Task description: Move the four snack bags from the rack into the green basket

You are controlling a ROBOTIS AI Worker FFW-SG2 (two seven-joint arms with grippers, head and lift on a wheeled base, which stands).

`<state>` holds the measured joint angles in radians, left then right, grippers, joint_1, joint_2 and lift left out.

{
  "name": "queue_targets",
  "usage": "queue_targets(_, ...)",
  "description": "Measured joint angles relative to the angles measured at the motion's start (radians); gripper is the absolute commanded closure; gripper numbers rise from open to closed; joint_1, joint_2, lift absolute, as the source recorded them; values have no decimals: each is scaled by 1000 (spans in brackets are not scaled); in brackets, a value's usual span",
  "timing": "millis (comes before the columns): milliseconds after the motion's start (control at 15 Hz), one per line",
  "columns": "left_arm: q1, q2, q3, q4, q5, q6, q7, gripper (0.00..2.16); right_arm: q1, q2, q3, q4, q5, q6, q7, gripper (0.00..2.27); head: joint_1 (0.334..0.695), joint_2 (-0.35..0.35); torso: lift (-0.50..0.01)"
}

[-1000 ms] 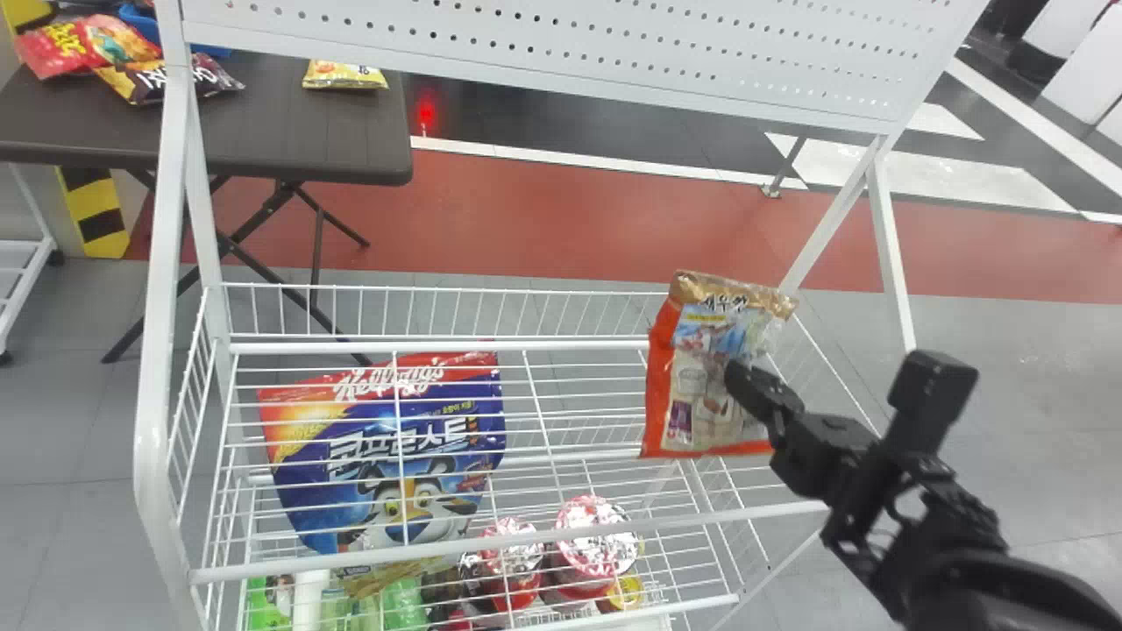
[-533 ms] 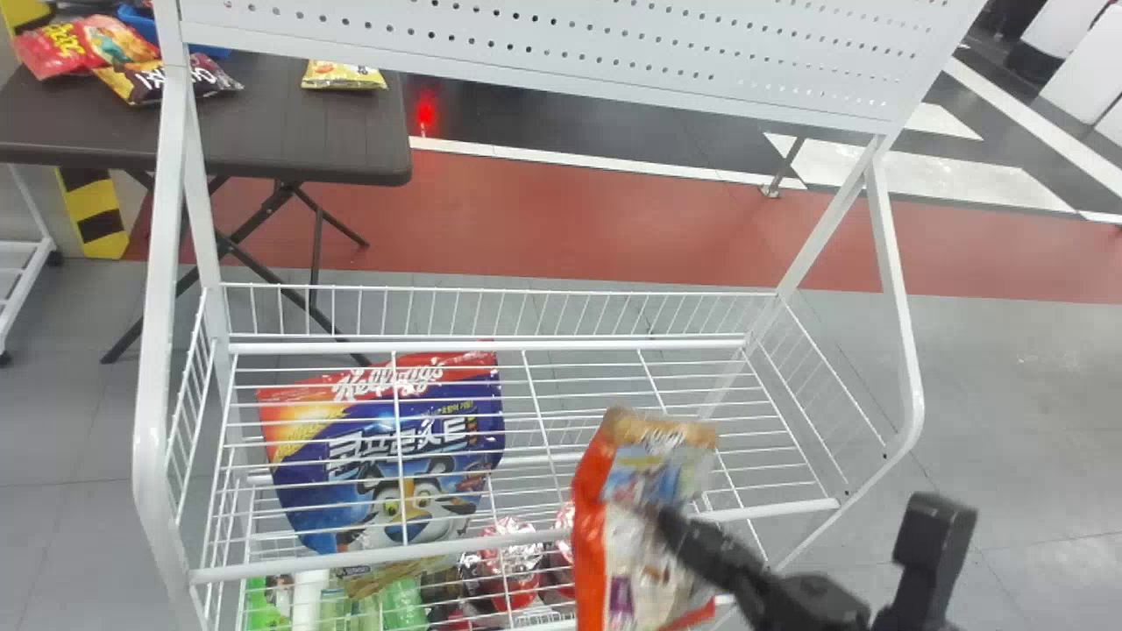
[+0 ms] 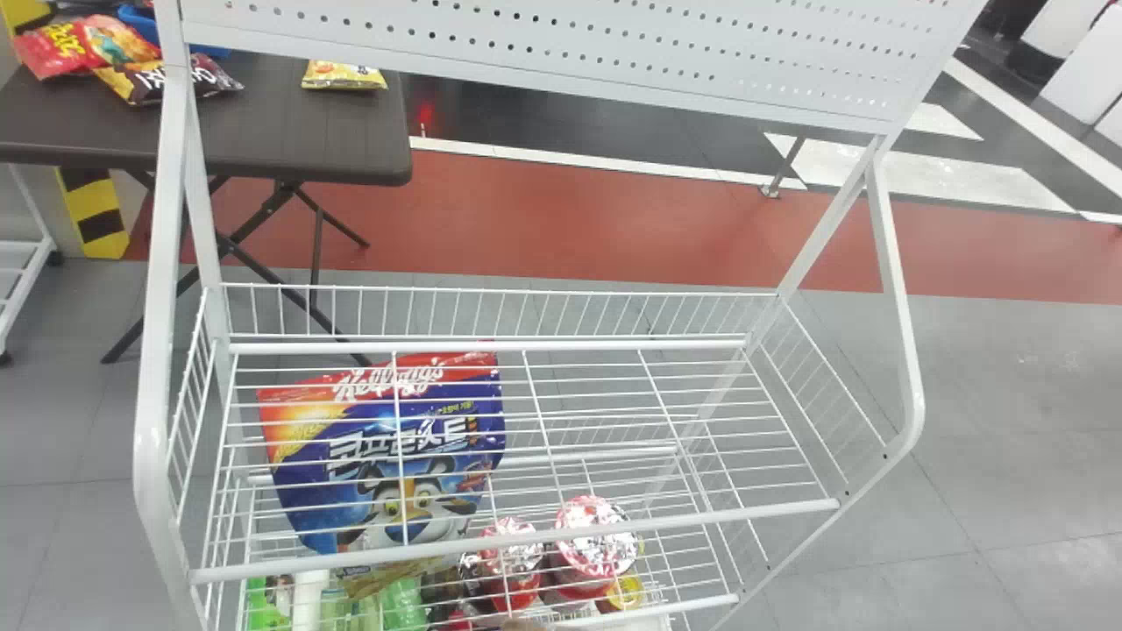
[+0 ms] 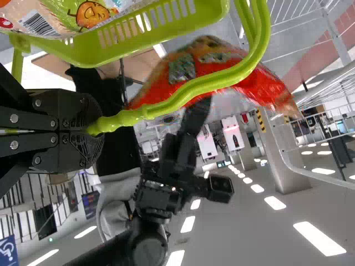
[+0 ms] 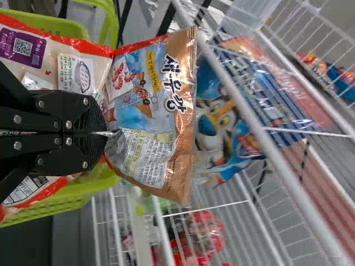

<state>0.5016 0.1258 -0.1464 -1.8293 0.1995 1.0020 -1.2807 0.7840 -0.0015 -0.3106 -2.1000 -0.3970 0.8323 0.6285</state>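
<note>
R gripper [image 5: 107,133] clamped on snack bag [image 5: 150,105], w/ gold end at gripper's 12 o'clock, just past tips; L gripper [image 4: 97,128] gripping bskt handle [image 4: 186,97].

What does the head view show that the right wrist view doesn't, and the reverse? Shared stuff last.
Head view: the white perforated panel and the yellow-and-black striped post.

Right wrist view: the right gripper, shut on a snack bag, and the green basket.

Both: the blue and red cereal bag, the white wire rack and red cups.
</note>
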Motion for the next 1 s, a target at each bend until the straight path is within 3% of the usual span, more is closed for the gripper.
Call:
queue_targets(200,0,0,-2,4,2,-3,0,1845,5,-3,95,88,35,-57,-14,2192,695,-350,0)
queue_targets(533,2,-2,-4,8,1,-6,0,1845,13,-62,254,181,108,-149,-85,2192,695,-350,0)
queue_targets(733,4,-2,-1,8,2,-10,0,1845,29,-91,270,188,130,-160,-112,2179,695,-350,0)
queue_targets(800,5,-2,-1,8,2,-13,0,1845,34,-94,257,188,131,-157,-116,1959,695,-350,0)
queue_targets(867,5,-2,-1,8,3,-15,0,1845,38,-94,241,185,127,-153,-118,1349,695,-350,0)
queue_targets(933,4,-2,-1,8,3,-17,0,1845,43,-94,228,180,119,-152,-118,221,695,-350,0)
queue_targets(1000,4,-2,-2,9,3,-17,0,1845,51,-94,217,171,110,-158,-116,-2,695,-350,0)
